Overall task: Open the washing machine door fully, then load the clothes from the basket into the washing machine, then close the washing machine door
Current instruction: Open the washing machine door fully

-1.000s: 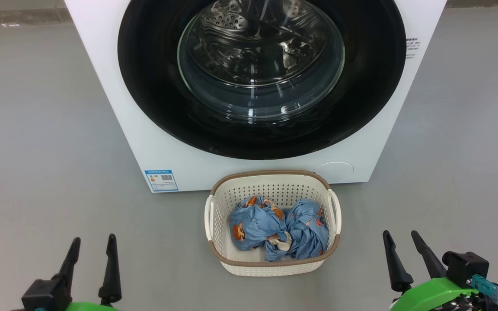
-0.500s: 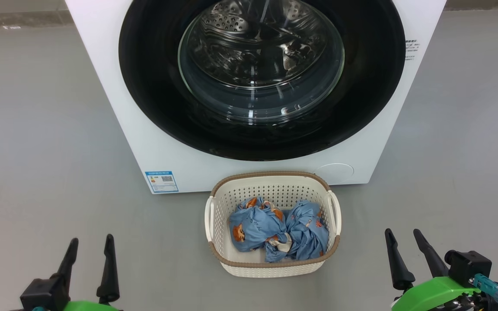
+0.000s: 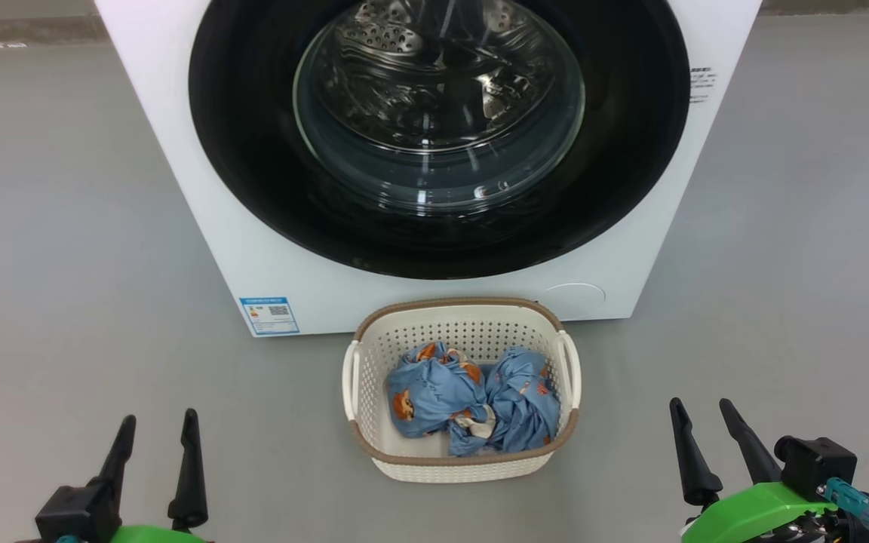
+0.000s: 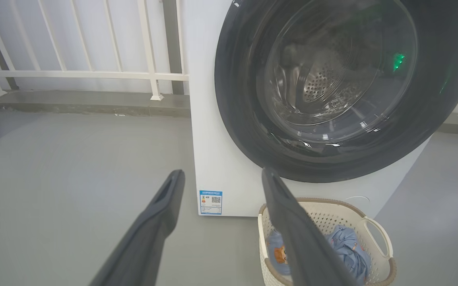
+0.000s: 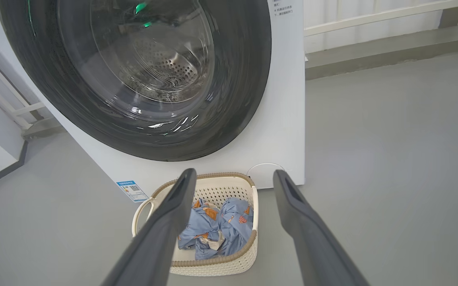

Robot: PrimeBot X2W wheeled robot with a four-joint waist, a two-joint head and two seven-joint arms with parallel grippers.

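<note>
The white washing machine [image 3: 201, 219] stands ahead with its round black-rimmed glass door [image 3: 253, 181] shut flush against the front. On the floor before it sits the cream perforated basket [image 3: 370, 354] holding light blue printed clothes [image 3: 472, 400]. My left gripper [image 3: 159, 426] is open at the lower left, well left of the basket. At the lower right my right gripper [image 3: 702, 411] is open too, off to the basket's right. The left wrist view has the door [image 4: 237, 103], the basket [image 4: 376, 234] and open fingers [image 4: 161, 206]. The right wrist view looks down on the clothes [image 5: 229, 222] between open fingers [image 5: 181, 194].
Grey floor [image 3: 65, 226] spreads on both sides of the machine. A white railing [image 4: 74, 73] on a low grey kerb runs behind it. A blue label sticker [image 3: 269, 315] and a round cap [image 3: 574, 294] sit low on the machine's front.
The whole head view has shifted a little to the left, so the camera moved. Both grippers stay open but have moved level.
</note>
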